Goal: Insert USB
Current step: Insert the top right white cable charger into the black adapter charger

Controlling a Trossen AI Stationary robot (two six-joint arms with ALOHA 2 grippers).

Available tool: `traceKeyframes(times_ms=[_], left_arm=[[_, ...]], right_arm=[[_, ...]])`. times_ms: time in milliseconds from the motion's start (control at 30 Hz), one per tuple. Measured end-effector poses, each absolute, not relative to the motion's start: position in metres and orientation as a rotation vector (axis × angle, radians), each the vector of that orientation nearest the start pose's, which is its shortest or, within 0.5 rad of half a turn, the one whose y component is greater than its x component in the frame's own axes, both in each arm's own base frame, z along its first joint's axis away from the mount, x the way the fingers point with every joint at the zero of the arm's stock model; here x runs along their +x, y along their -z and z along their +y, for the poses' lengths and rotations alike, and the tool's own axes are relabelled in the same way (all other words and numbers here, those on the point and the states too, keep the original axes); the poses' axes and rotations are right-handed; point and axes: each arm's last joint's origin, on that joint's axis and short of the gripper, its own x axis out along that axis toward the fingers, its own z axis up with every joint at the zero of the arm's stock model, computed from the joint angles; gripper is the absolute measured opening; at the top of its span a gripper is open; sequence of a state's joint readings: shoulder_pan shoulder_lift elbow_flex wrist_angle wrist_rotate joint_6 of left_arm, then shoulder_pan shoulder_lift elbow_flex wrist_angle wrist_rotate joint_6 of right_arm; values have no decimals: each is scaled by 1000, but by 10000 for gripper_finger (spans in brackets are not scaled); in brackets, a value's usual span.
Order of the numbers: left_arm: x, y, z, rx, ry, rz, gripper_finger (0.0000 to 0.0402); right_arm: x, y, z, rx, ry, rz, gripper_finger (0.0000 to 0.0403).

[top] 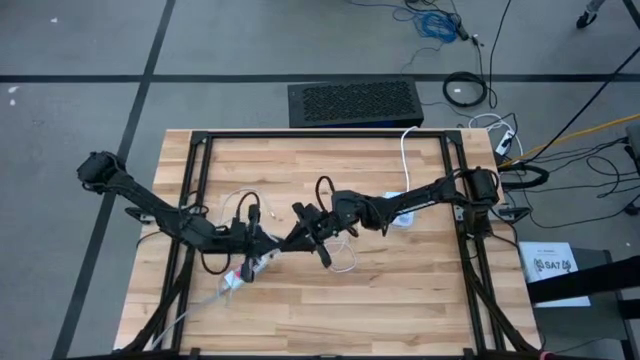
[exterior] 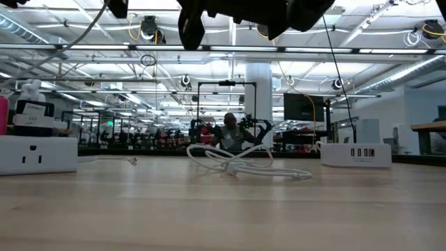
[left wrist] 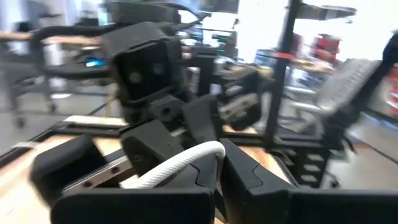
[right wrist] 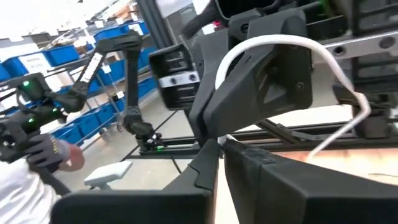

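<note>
Wooden table, high view: both dark arms meet over the middle of the table (top: 330, 300); the left gripper (top: 268, 240) and right gripper (top: 305, 222) sit close together above a loose white cable (top: 343, 262).
Charger, high view: a white USB hub (top: 400, 215) lies under the right arm, well apart from the grippers.
Low view: cable coiled on the tabletop; hub (exterior: 355, 154) at right with open ports, a white power strip (exterior: 38, 154) at left.
Left wrist view: fingers (left wrist: 245, 171) clamped on the white cable.
Right wrist view: fingers (right wrist: 205, 168) together, gripping the cable too.
Progress: cable held between both grippers; plug not yet at the hub, insertion remains.
</note>
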State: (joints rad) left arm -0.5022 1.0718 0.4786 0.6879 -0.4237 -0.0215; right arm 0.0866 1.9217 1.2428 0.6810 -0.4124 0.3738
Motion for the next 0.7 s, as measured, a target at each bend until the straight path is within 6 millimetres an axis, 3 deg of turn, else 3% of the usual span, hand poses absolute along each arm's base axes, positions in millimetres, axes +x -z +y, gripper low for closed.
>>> traceKeyframes(times_ms=[333, 467, 700], left_arm=[[199, -270, -90, -222, -136, -196, 8], [197, -273, -89, -235, -153, -213, 8], [196, -271, -87, -222, -242, -191, 8]], right_arm=[[425, -251, 24, 421, -421, 183, 92], [413, -273, 22, 393, -411, 179, 117], [394, -292, 32, 271, -68, 212, 130]])
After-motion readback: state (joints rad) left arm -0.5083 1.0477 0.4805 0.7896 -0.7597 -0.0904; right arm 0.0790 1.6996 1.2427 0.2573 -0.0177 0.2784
